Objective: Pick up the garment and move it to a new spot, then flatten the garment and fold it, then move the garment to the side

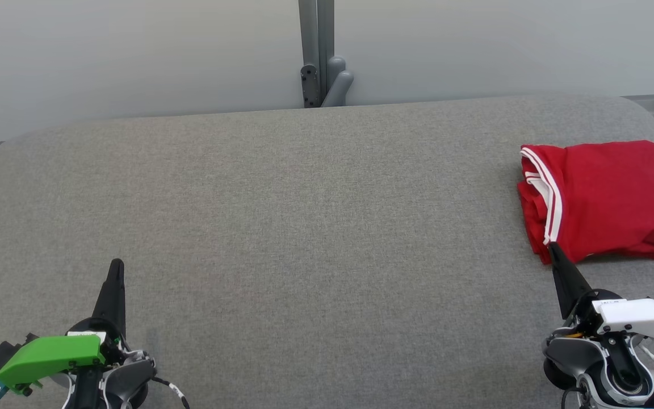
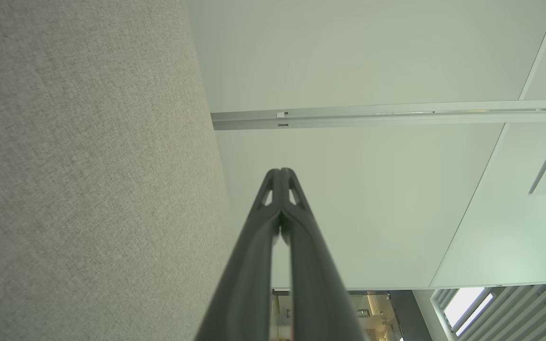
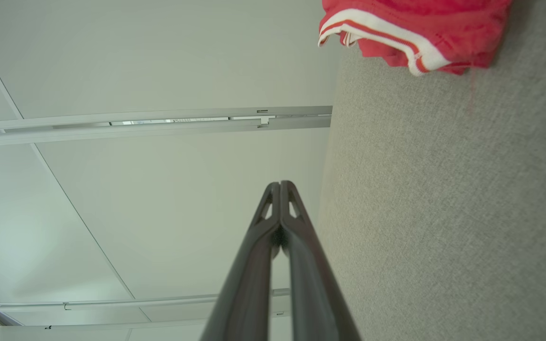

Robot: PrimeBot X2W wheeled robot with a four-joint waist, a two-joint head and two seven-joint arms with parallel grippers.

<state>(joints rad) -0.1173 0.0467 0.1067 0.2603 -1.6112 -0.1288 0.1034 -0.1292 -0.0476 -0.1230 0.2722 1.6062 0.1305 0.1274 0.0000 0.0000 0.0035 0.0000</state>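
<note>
**Head view:** A red garment (image 1: 605, 199) with white-striped trim lies folded at the right edge of the frame on a grey fabric-covered table (image 1: 315, 227). Its long axis runs left to right, and the striped edge faces frame left. At lower right, the right gripper (image 1: 552, 247) has its fingers pressed together on nothing, with the tip pointing up at the bundle's lower-left corner. At lower left, the left gripper (image 1: 116, 264) is likewise pinched together and empty, well apart from the cloth. A grey post (image 1: 318, 54) stands behind the table's far edge at top centre, out of the way.

**Left wrist view:** The left gripper (image 2: 280, 173) has its fingers meeting at the tip in mid-frame. The table runs down the left side, and a pale wall panel (image 2: 349, 213) lies beyond.

**Right wrist view:** The right gripper (image 3: 280, 184) rises at centre, its fingers together. The garment (image 3: 410, 23) sits in the upper right corner, ahead of the tip and apart from it, with bare table between. The right arm is plainly the nearer, and nothing blocks its path. With the garment folded and lying at the side, the task looks all but complete.
</note>
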